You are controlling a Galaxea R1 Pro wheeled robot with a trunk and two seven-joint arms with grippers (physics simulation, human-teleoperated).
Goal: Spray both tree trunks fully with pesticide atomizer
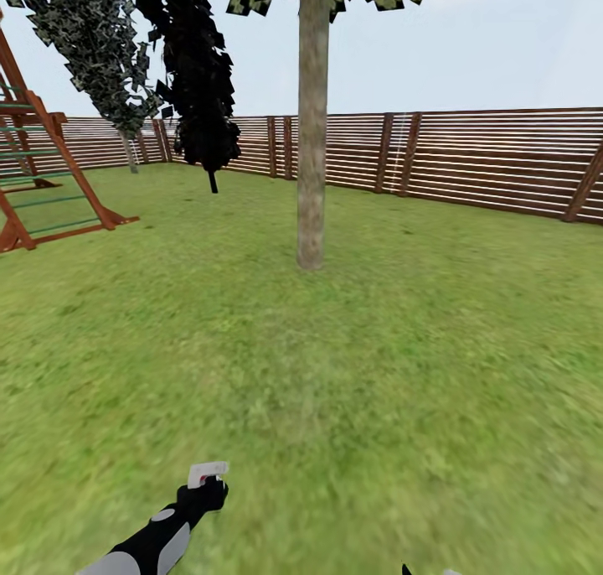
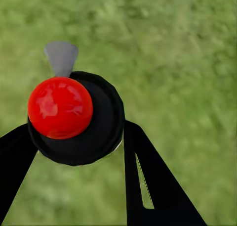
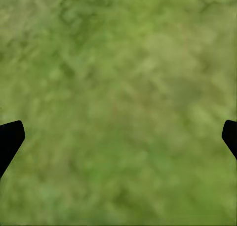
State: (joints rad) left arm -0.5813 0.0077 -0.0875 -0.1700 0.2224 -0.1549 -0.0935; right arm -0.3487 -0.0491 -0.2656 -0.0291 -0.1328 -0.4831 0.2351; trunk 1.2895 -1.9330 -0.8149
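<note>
The left gripper (image 2: 79, 137) is clamping the black pesticide atomizer (image 2: 84, 119), whose red cap is showing in the left wrist view. In the head view the mottled grey-brown tree trunk (image 1: 311, 122) is standing ahead on green grass (image 1: 377, 374). The right gripper (image 3: 118, 132) is hanging with jaws spread apart. No writing is legible.

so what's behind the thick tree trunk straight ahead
Behind the tree trunk runs the brown slatted fence, with lawn reaching up to it. The trunk covers a narrow strip of the fence, so what stands there cannot be seen.
</note>
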